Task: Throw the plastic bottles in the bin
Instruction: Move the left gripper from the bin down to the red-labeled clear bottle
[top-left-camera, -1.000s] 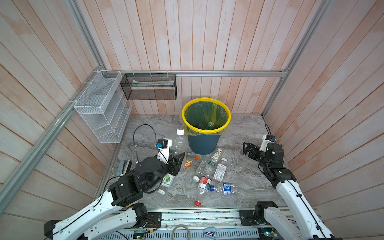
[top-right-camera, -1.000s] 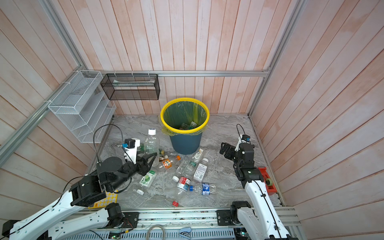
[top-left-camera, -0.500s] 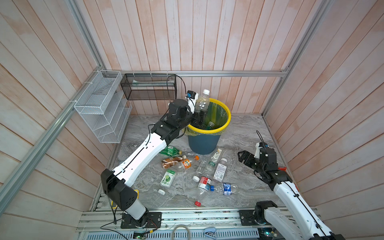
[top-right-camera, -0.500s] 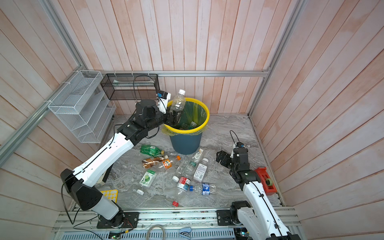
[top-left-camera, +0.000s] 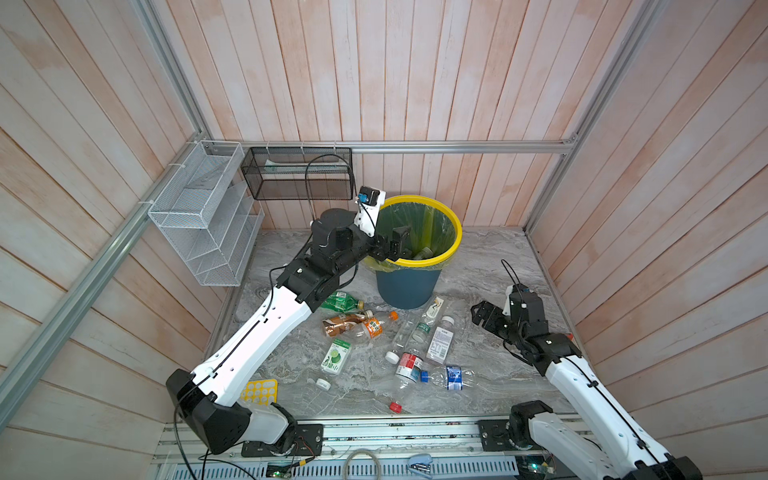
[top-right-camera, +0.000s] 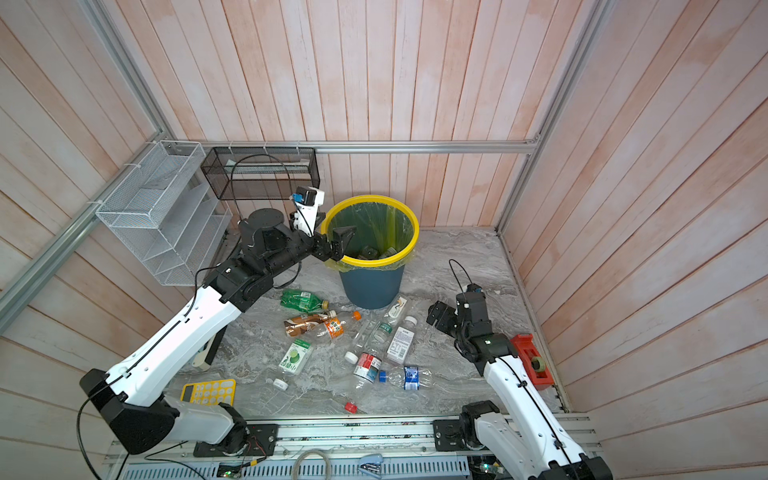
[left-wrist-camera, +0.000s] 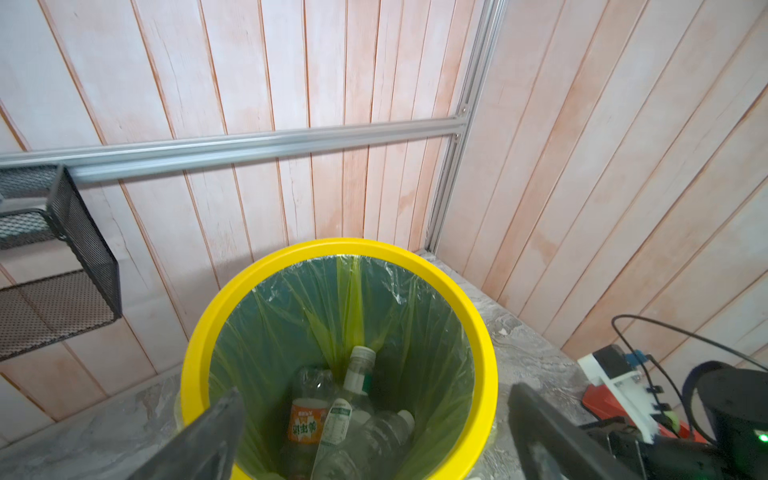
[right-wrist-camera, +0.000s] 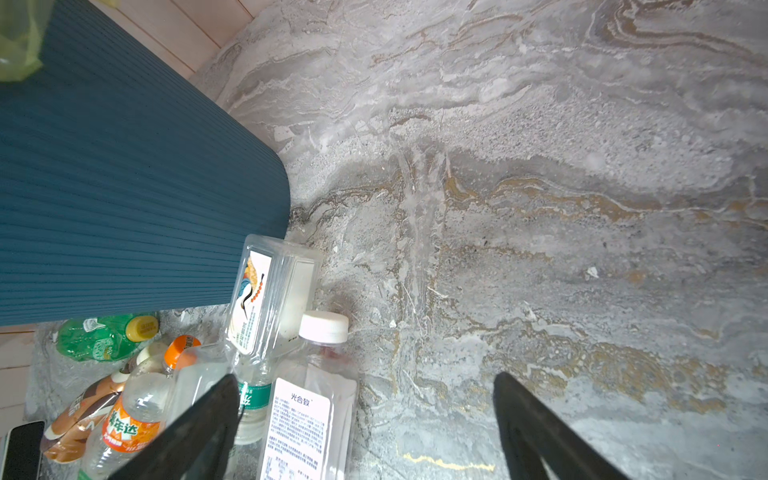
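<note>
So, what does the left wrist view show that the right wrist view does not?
Only the left wrist view: the yellow rim of the bin, binned bottles, the black basket, the open left gripper. Only the right wrist view: loose bottles on the table, a green bottle, the open right gripper. Both: the bin and some table.

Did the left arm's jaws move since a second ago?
Yes. The left gripper rose from beside the floor bottles to the rim of the bin, farther back, jaws open.
</note>
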